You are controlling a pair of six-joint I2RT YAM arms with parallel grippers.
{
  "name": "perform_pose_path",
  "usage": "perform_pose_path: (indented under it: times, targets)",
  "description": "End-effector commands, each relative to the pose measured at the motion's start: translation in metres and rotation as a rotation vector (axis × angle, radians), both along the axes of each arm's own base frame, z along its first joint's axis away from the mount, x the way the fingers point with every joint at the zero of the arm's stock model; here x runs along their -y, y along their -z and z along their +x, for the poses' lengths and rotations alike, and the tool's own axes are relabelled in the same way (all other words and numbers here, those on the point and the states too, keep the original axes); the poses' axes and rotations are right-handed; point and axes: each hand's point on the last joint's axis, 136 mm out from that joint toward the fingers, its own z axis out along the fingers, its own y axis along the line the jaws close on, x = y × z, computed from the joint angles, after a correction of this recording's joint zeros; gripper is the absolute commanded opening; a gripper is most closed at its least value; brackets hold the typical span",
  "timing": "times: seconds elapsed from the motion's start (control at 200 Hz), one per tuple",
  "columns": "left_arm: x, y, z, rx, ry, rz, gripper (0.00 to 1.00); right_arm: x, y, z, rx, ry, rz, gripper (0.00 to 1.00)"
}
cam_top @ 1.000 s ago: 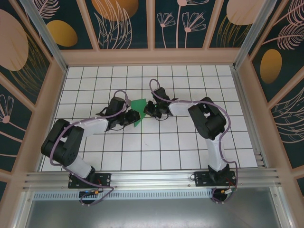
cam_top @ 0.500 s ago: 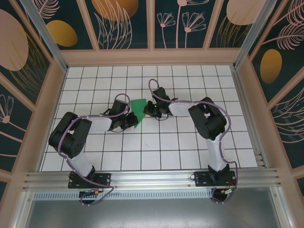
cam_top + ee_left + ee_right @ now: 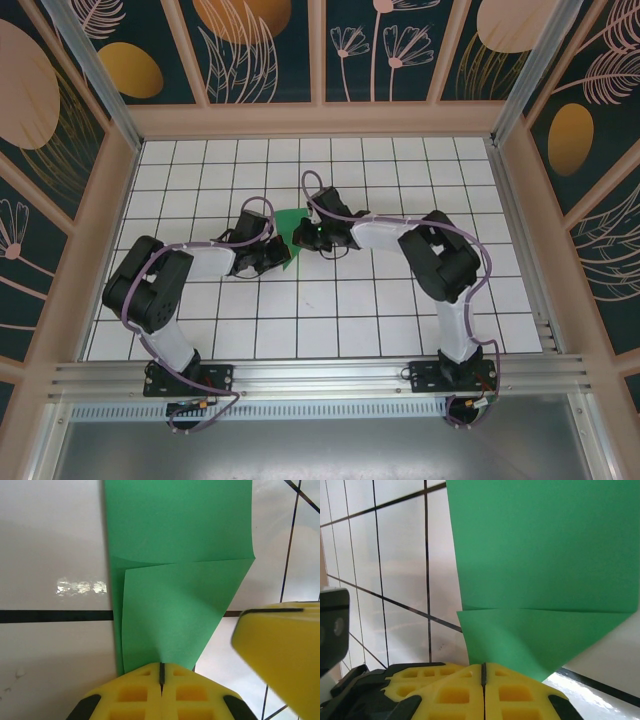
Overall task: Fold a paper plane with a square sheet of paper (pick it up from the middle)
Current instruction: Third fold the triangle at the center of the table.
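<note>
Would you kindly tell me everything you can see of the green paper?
The green paper is thin, plain, bright and matte, partly folded: each wrist view shows a straight crease with a flap lying over the layer beneath, narrowing toward the grip. It sits near the middle of the white gridded table. The left pincer is shut on one edge, the right pincer on its other side. Whether it rests on the tiles or is raised cannot be told.

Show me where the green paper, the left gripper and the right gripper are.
green paper (image 3: 177, 582), left wrist view, middle of the sheet, just below the crease.
left gripper (image 3: 161, 669), left wrist view, seam between its closed yellow fingertips.
right gripper (image 3: 483, 669), right wrist view, seam between its closed yellow fingertips.
</note>
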Motion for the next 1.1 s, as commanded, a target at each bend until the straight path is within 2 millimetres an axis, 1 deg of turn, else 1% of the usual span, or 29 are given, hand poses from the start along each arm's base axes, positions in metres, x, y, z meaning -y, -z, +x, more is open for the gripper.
perform_pose_path:
  times: [0.0, 0.055, 0.135, 0.17, 0.18, 0.19, 0.265, 0.365, 0.435, 0.525, 0.615, 0.691, 0.801, 0.881, 0.981, 0.996, 1.056, 1.096]
  targets:
    - [-0.017, 0.027, -0.017, -0.076, -0.024, 0.084, 0.00, 0.002, 0.023, -0.009, -0.062, -0.009, -0.026, 0.08]
    - [-0.017, 0.026, -0.017, -0.076, -0.025, 0.082, 0.00, 0.004, 0.028, -0.009, -0.074, -0.006, -0.035, 0.08]
    - [-0.012, 0.016, -0.015, -0.062, -0.021, 0.046, 0.00, 0.007, 0.036, -0.010, -0.093, 0.006, -0.052, 0.07]
    - [-0.010, 0.015, -0.015, -0.065, -0.020, 0.034, 0.00, 0.009, 0.039, -0.011, -0.100, 0.010, -0.055, 0.07]
    - [-0.008, 0.006, -0.013, -0.044, -0.020, 0.021, 0.00, 0.009, 0.040, -0.011, -0.102, 0.011, -0.057, 0.07]
    - [-0.007, 0.002, -0.012, -0.038, -0.021, 0.012, 0.00, 0.009, 0.041, -0.011, -0.104, 0.012, -0.059, 0.07]
    - [-0.001, -0.011, -0.011, -0.019, -0.010, -0.027, 0.02, 0.012, 0.046, -0.012, -0.117, 0.019, -0.070, 0.06]
    - [0.006, -0.023, -0.012, -0.004, -0.002, -0.084, 0.05, 0.014, 0.048, -0.012, -0.121, 0.027, -0.076, 0.06]
    - [0.010, -0.027, -0.014, -0.003, 0.008, -0.117, 0.06, 0.014, 0.048, -0.012, -0.121, 0.027, -0.079, 0.06]
    - [0.013, -0.023, -0.018, -0.016, 0.024, -0.135, 0.08, 0.015, 0.048, -0.012, -0.121, 0.028, -0.080, 0.06]
    - [0.013, -0.013, -0.022, -0.043, 0.028, -0.125, 0.08, 0.014, 0.048, -0.012, -0.120, 0.028, -0.080, 0.06]
    - [0.008, -0.001, -0.025, -0.068, 0.019, -0.089, 0.08, 0.014, 0.047, -0.012, -0.119, 0.027, -0.079, 0.06]
    - [-0.005, 0.014, -0.028, -0.093, -0.008, -0.009, 0.07, 0.012, 0.043, -0.010, -0.105, 0.017, -0.069, 0.06]
    - [-0.012, 0.022, -0.030, -0.099, -0.017, 0.035, 0.06, 0.008, 0.033, -0.010, -0.076, -0.001, -0.034, 0.06]
    - [-0.017, 0.027, -0.033, -0.103, -0.022, 0.058, 0.04, -0.001, 0.012, -0.009, -0.025, -0.034, 0.026, 0.06]
    - [-0.019, 0.035, -0.036, -0.125, -0.023, 0.070, 0.04, -0.002, 0.009, -0.009, -0.019, -0.040, 0.031, 0.06]
    - [-0.020, 0.039, -0.038, -0.132, -0.024, 0.075, 0.03, -0.007, 0.003, -0.012, -0.005, -0.062, 0.044, 0.06]
    - [-0.020, 0.039, -0.038, -0.131, -0.023, 0.076, 0.02, -0.011, 0.002, -0.016, -0.004, -0.082, 0.047, 0.06]
